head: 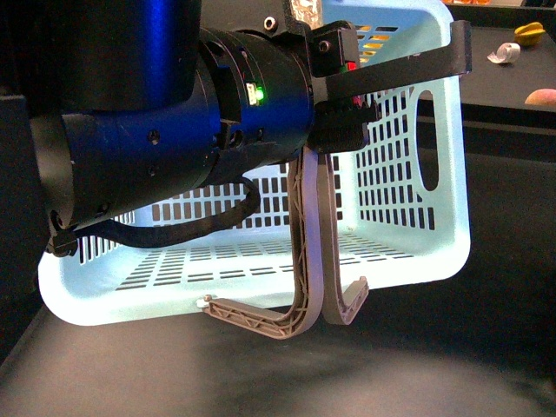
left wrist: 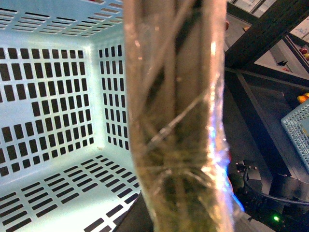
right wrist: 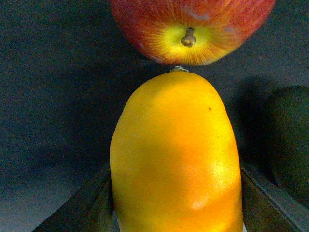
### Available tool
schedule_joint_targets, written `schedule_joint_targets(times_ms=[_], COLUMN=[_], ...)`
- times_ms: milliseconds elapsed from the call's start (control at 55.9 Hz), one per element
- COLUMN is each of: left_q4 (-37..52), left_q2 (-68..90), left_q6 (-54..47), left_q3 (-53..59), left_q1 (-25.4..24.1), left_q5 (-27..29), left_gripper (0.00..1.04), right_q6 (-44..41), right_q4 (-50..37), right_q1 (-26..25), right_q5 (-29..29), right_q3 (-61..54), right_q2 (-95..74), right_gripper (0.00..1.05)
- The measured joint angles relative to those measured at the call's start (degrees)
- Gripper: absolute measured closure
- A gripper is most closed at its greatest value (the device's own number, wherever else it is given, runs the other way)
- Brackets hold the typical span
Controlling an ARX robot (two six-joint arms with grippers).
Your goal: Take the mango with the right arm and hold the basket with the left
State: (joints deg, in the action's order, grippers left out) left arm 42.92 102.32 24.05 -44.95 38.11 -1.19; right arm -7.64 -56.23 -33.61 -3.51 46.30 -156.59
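Note:
The turquoise basket (head: 408, 174) is tilted up off the dark table, its open side facing me. My left gripper (head: 347, 104) is shut on its grey-brown handles (head: 306, 252), which hang down in front of the basket. In the left wrist view the taped handle (left wrist: 174, 121) fills the middle, with the empty slotted basket (left wrist: 53, 106) behind it. In the right wrist view my right gripper (right wrist: 176, 212) is shut on the yellow-orange mango (right wrist: 176, 154), with a dark finger (right wrist: 82, 208) on each side. The right gripper is out of the front view.
A red apple (right wrist: 193, 24) lies just past the mango's tip, almost touching it. A dark rounded thing (right wrist: 289, 140) sits beside the mango. On the far table are a yellow star fruit (head: 530, 32), a white tape roll (head: 502, 54) and a pinkish fruit (head: 540, 97).

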Motion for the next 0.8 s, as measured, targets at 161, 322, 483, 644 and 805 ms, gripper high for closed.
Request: schedule_joint_targets(times_ms=[161,322,483,644,805], left_q4=[0.0,0.0,0.0,0.0,0.0], left_q2=[0.0,0.0,0.0,0.0,0.0], left_q6=[0.0,0.0,0.0,0.0,0.0], left_q3=[0.0,0.0,0.0,0.0,0.0], left_q1=[0.0,0.0,0.0,0.0,0.0], left_q5=[0.0,0.0,-0.1,-0.1,0.0], left_gripper=[0.99,0.99,0.99,0.99,0.99], right_q6=[1.4,3.0,6.8,10.4,14.8], right_q4=[2.4,5.6,10.2,15.8,20.4], right_q1=[-0.5,0.8,4.7,9.6,16.0], right_q5=[-4.6,-10.8,-19.6,-26.3,-29.9], right_q3=[-4.2,-9.2,-16.0,-20.4,-22.8], right_q2=[6.1,16.2,33.0,49.4,64.7], right_gripper=[0.45,0.45,0.45,0.45,0.45])
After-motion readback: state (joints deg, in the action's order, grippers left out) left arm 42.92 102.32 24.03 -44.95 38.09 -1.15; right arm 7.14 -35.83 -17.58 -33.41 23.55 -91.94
